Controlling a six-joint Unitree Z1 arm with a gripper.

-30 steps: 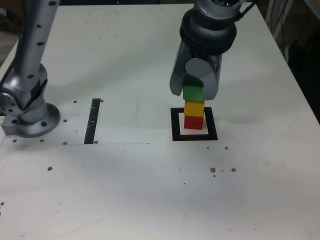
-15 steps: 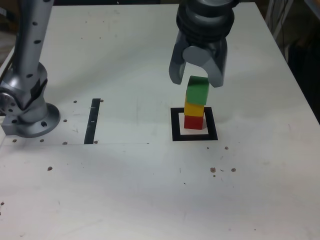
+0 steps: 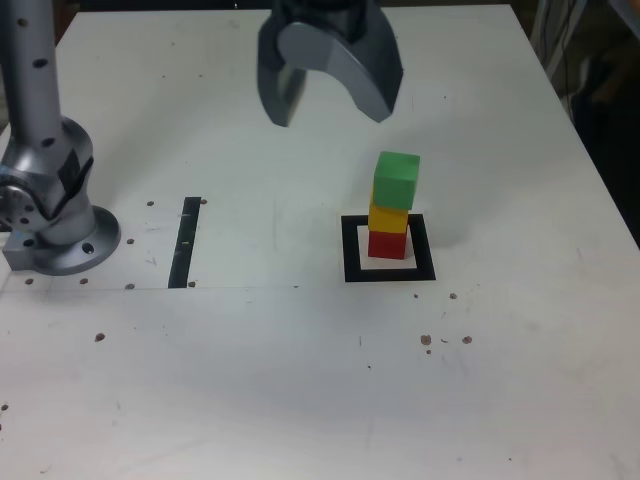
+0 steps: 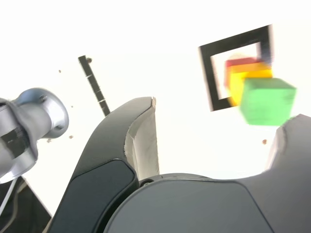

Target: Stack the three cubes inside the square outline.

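Three cubes stand as one tower inside the square outline: the red cube at the bottom, the yellow cube on it, the green cube on top, sitting slightly askew. My gripper hangs open and empty above the table, up and toward the exterior view's left of the tower, clear of it. In the wrist view the green cube tops the yellow cube and red cube over the outline, beyond my open gripper.
The arm's grey base stands at the exterior view's left edge. A thin black strip lies on the white table between the base and the outline. Small dark specks dot the surface.
The gripper opened and let go of the green cube, then rose and swung toward the exterior view's left. The green cube stays on top of the tower.
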